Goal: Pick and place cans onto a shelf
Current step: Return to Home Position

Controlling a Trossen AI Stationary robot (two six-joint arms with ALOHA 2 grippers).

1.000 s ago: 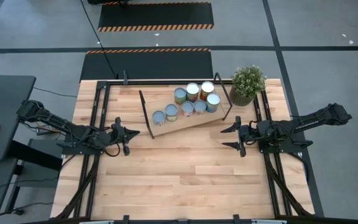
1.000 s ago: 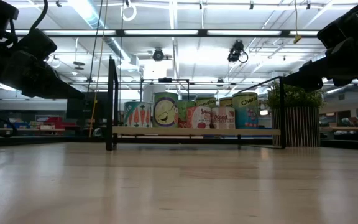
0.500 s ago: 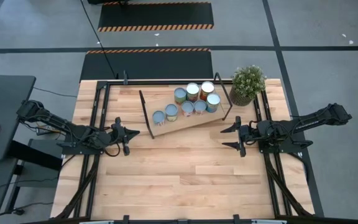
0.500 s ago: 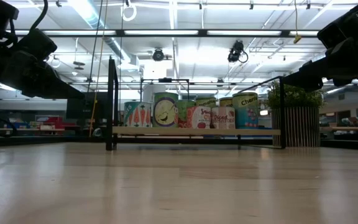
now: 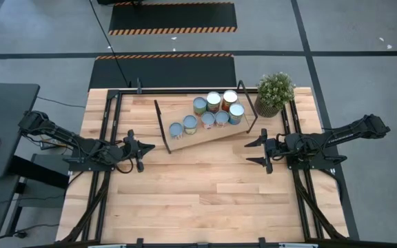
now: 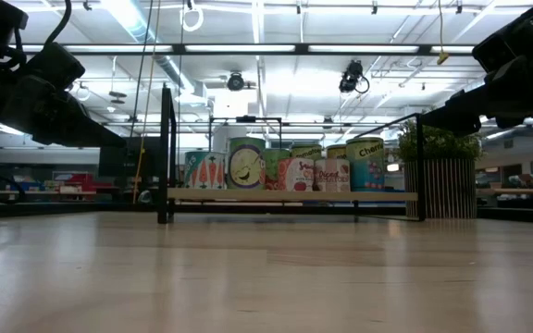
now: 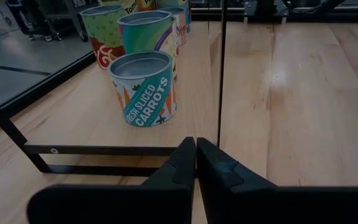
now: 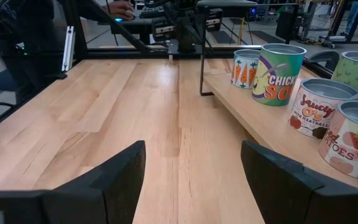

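Eight cans (image 5: 209, 114) stand upright on their bases in a cluster on the shelf (image 5: 185, 143), a light-wood board with black frame ends lying slanted at the table's far middle. They also show in the low view (image 6: 294, 166). My left gripper (image 5: 150, 147) hovers left of the shelf's near left end, shut and empty; its closed fingertips (image 7: 196, 163) point at the carrots can (image 7: 145, 87). My right gripper (image 5: 257, 151) hovers near the shelf's right end, open and empty (image 8: 191, 155).
A potted green plant (image 5: 274, 93) stands at the far right corner, just right of the shelf. Black rails (image 5: 105, 124) run along the table's left and right sides. Bare wood tabletop (image 5: 198, 193) spreads toward the near edge.
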